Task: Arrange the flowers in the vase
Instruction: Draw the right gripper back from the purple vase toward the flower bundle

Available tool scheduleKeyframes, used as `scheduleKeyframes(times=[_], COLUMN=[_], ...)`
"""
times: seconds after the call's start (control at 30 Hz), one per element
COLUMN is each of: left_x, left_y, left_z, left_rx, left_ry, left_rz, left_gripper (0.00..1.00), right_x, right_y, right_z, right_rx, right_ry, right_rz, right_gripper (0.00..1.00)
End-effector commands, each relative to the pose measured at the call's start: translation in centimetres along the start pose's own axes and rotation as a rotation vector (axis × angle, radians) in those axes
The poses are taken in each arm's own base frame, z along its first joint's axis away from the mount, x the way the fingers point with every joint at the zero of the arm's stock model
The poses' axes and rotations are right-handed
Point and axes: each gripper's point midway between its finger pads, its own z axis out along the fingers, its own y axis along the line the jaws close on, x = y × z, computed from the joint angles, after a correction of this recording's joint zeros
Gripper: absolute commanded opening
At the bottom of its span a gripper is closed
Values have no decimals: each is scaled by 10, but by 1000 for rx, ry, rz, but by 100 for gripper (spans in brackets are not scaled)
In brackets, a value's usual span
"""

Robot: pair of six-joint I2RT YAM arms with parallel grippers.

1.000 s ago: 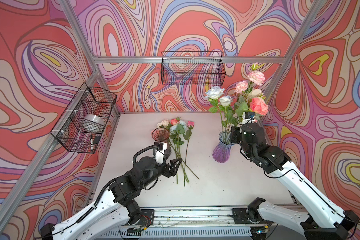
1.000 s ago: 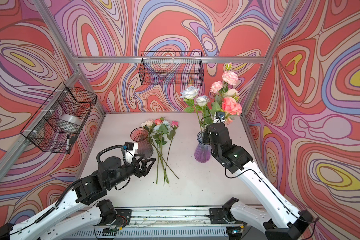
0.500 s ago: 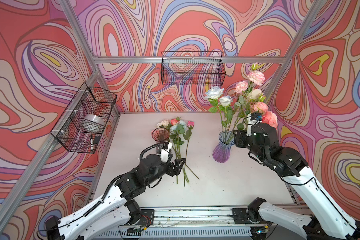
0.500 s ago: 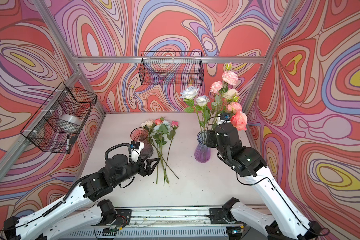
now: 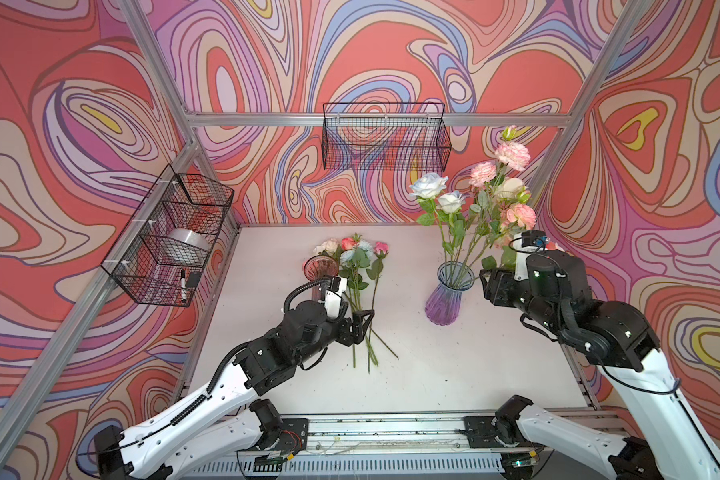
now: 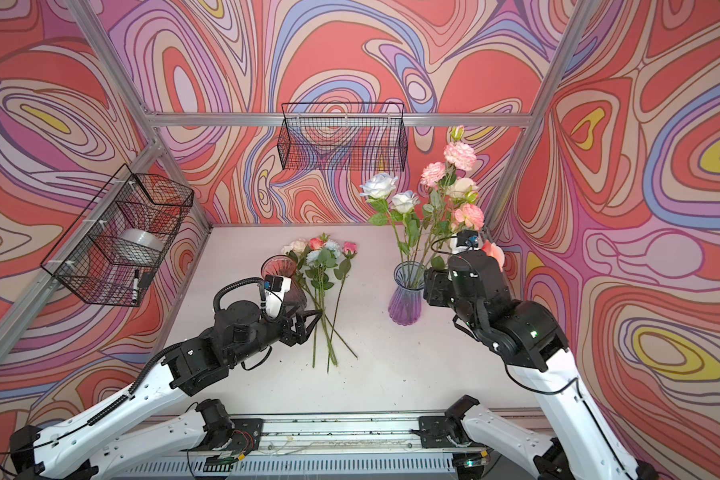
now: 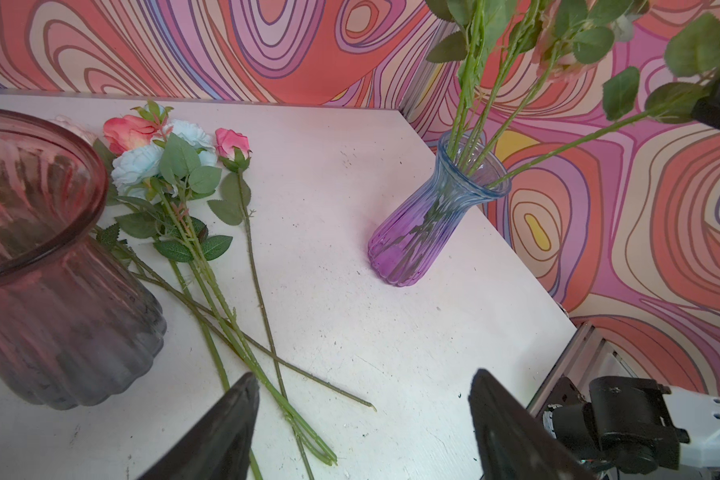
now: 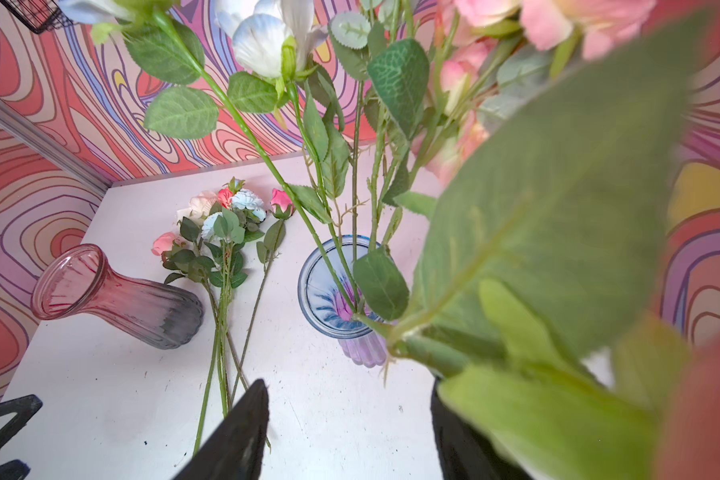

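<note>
The flowers point(image 5: 449, 202) are in two lots. Some stand in the purple vase point(image 5: 445, 299), which sits upright just right of the middle of the table point(image 5: 433, 374), their white, pale blue and pink heads fanning out above its mouth. The loose flowers point(image 5: 352, 255) lie flat at 9 o'clock from that vase, with their heads pointing to 12 o'clock and their bare stems crossing toward 6 o'clock. A pink vase point(image 5: 319, 266) stands just beside their leaves, on the 9 o'clock side.

The left gripper point(image 5: 366, 328) hangs over the lower stems of the loose flowers, at 5 o'clock from the pink vase. Its fingers are spread wide with nothing between them.

The right gripper point(image 8: 348, 395) is at 3 o'clock from the purple vase's mouth, fingers apart. A leaning stem point(image 8: 433, 353) runs from the vase mouth to rest beside one finger, unclamped. Its coral bloom point(image 6: 493, 251) shows behind the wrist.
</note>
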Motion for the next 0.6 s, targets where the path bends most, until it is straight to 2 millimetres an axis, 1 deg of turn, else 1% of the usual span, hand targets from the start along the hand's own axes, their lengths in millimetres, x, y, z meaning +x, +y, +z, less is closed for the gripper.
scheduleKeyframes(times=[0.0,0.1,0.2,0.23,0.3,0.4,0.47,0.53,0.57], left_x=[-11,-14,-9,-9,-10,-13,-16,-19,-20], left_y=[0,-3,-2,-2,-2,-4,-4,-5,-5], left_z=[-3,-2,-3,-4,-5,-8,-10,-12,-12], left_rx=[-21,-15,-23,-23,-19,-12,-13,-14,-19], left_ry=[-18,-18,8,9,4,-7,-12,-12,-8], left_rz=[4,0,1,1,0,4,11,19,23], left_gripper=[80,80,80,80,79,80,79,79,79], right_x=[-6,-17,-25,-25,-26,-25,-25,-31,-33], right_y=[-11,-12,-11,-7,8,41,68,82,87], right_z=[-17,-19,-25,-26,-30,-35,-41,-42,-39], right_rx=[31,56,64,44,-45,-222,-366,-436,-450], right_ry=[-22,-31,-21,-16,-4,37,60,54,55], right_rz=[2,-9,-16,-16,-15,-12,-11,5,10], right_gripper=[65,66,67,68,67,66,65,63,61])
